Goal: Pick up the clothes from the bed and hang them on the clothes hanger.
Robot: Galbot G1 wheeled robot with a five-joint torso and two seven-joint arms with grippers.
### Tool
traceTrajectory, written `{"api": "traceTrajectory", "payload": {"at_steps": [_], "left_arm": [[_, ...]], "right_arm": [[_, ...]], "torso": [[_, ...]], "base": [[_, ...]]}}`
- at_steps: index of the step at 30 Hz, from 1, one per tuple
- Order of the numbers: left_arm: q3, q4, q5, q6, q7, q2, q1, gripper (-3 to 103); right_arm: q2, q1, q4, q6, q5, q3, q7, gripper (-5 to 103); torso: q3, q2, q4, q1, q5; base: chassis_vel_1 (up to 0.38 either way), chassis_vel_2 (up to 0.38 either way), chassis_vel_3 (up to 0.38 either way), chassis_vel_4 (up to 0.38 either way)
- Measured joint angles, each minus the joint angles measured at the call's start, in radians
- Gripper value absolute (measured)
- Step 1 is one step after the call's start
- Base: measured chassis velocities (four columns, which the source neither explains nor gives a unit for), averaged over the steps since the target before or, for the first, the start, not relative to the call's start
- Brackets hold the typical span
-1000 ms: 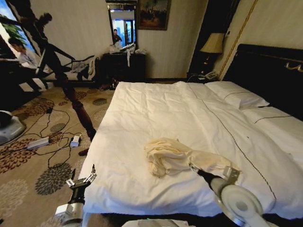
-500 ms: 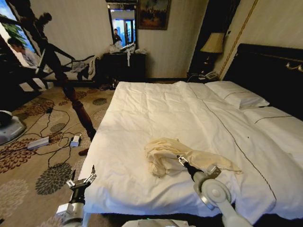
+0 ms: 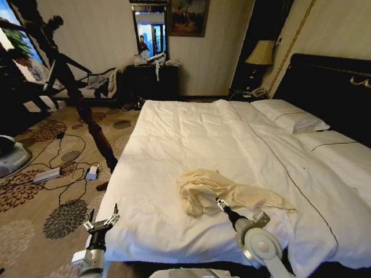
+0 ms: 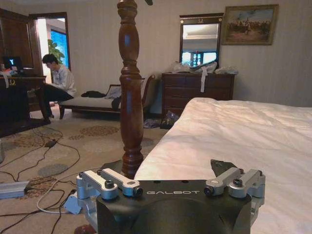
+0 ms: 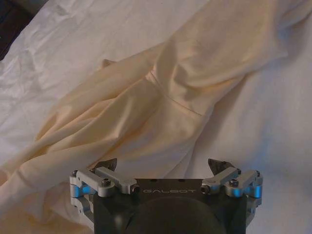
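Head view puts the cream shirt [image 3: 217,192] in a crumpled heap on the bed [image 3: 174,133], toward the foot edge nearest the robot, with one sleeve trailing off to the right across the white duvet. The right gripper [image 3: 239,211] hangs just above the near edge of that heap, its fingers spread wide and nothing between them; from its own wrist camera the shirt [image 5: 161,97] lies directly under the two fingertips [image 5: 108,165], with a sewn seam running across the fabric there. The left gripper [image 3: 103,222] waits off the left side of the bed, low by the mattress corner, also spread and empty, near a dark wooden post [image 4: 130,92] standing on the carpet.

Several risks stand out, judged from how things lie. The fabric is thin and rests flat against the duvet, so a closing pinch could catch the bedcover along with the shirt. A grab on the loose sleeve rather than the bunched body might leave most of the garment dragging. The dark wooden post is the clothes hanger.
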Motion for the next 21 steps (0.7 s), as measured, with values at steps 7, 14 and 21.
{"api": "traceTrajectory", "payload": {"at_steps": [7,14,21], "left_arm": [[-0.004,-0.010,0.000,-0.002,0.000,0.003,0.007,100],[-0.001,-0.009,0.000,-0.007,0.000,0.003,0.007,100],[0.002,-0.007,0.000,-0.008,-0.001,0.003,0.001,100]], "right_arm": [[0.047,0.022,-0.037,0.045,-0.031,-0.002,-0.050,96],[0.060,0.007,-0.030,0.080,-0.067,-0.007,-0.075,64],[0.064,-0.007,-0.025,0.104,-0.089,-0.009,-0.085,37]], "torso": [[0.000,0.000,0.0001,0.000,0.0001],[0.000,0.000,0.0001,0.000,0.0000],[0.000,0.000,0.0001,0.000,0.0000]], "base": [[0.000,0.000,0.000,0.000],[0.000,0.000,0.000,0.000],[0.000,0.000,0.000,0.000]]}}
